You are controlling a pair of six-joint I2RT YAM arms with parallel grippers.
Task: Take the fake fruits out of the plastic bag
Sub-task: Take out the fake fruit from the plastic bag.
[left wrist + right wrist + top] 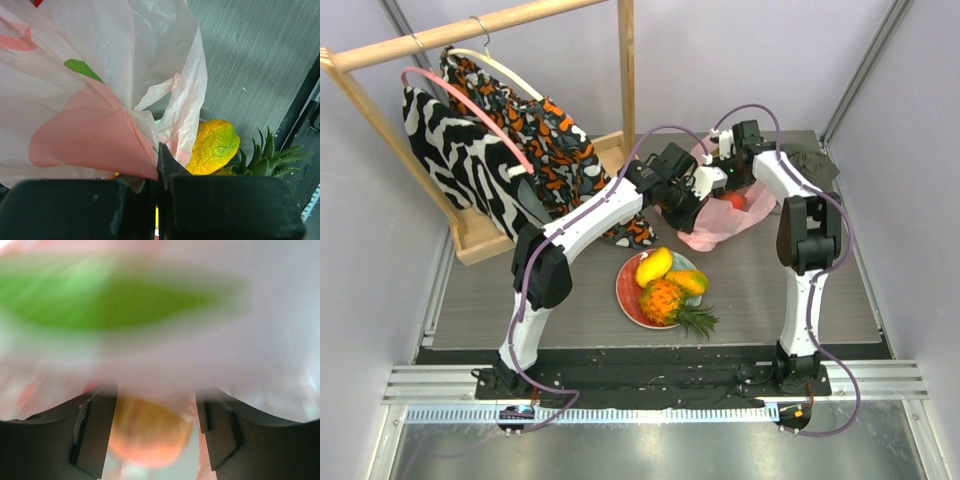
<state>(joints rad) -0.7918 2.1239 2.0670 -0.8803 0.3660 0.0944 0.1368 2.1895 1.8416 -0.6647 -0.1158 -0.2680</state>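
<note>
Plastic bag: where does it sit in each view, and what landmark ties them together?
Top external: bag right of centre, between the two arms.
Left wrist: bag fills the upper left, pinched in the left gripper.
Right wrist: bag, blurred, fills the upper frame.
Landmark: mango, seen in top and left wrist only.

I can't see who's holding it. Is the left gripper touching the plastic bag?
Touching. The left wrist view shows the left gripper shut, with the pink film of the plastic bag pinched between its jaws.
</note>
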